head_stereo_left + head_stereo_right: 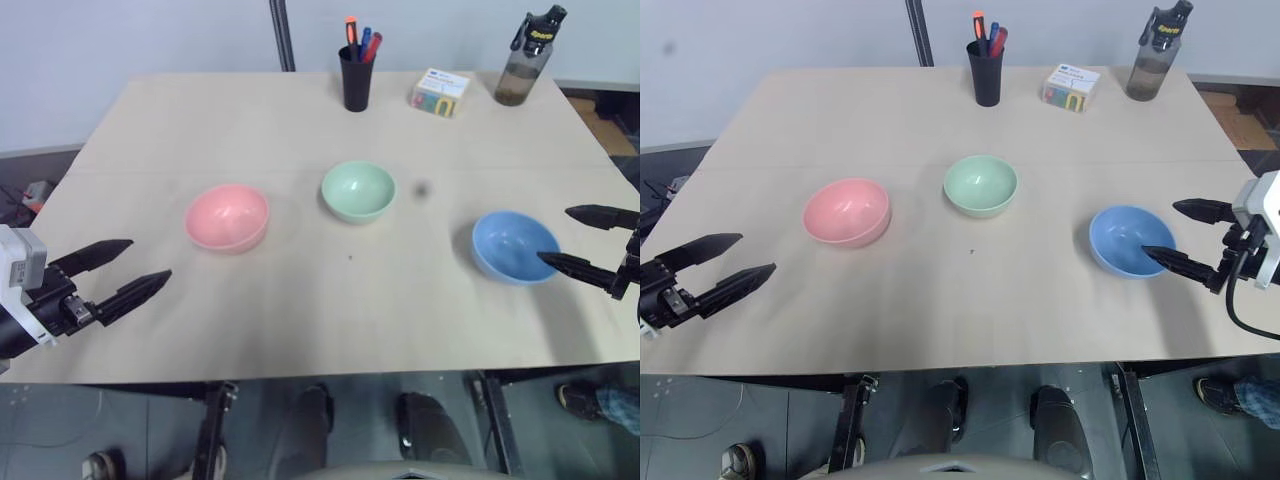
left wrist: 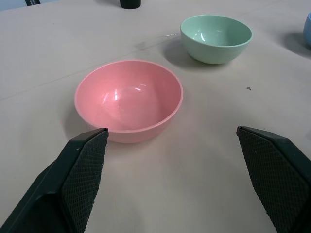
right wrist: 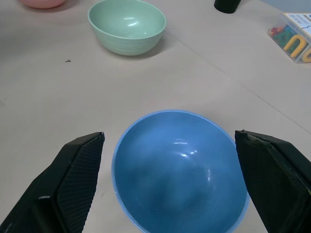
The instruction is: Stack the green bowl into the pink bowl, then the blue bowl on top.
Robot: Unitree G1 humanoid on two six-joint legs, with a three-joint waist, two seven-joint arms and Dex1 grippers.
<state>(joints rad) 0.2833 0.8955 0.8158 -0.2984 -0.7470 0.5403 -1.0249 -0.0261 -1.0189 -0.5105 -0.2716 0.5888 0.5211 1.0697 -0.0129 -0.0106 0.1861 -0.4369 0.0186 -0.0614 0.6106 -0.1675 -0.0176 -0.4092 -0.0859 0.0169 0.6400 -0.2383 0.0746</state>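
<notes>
Three plain round bowls sitting apart mid-frame on the tan wooden bench point(image 1: 300, 320): salmon-pink bowl point(image 1: 227, 217) left, mint-green bowl point(image 1: 358, 190) centre, sky-blue bowl point(image 1: 514, 246) right. Left claw point(image 1: 132, 270) lower left, right claw point(image 1: 573, 240) by the blue one, both wide open and empty.

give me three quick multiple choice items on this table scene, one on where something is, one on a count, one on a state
1. Which bowl stands between the other two?
A. pink bowl
B. green bowl
C. blue bowl

2. How many bowls are on the table?
A. two
B. three
C. four

3. How do the bowls stand now?
A. all stacked
B. green inside pink
C. all apart, none stacked

Answers:
1. B: the green bowl sits between the pink bowl and the blue bowl.
2. B: one pink, one green and one blue stand on the table.
3. C: each bowl rests alone and empty; the left gripper and the right gripper are open, holding nothing.
</notes>
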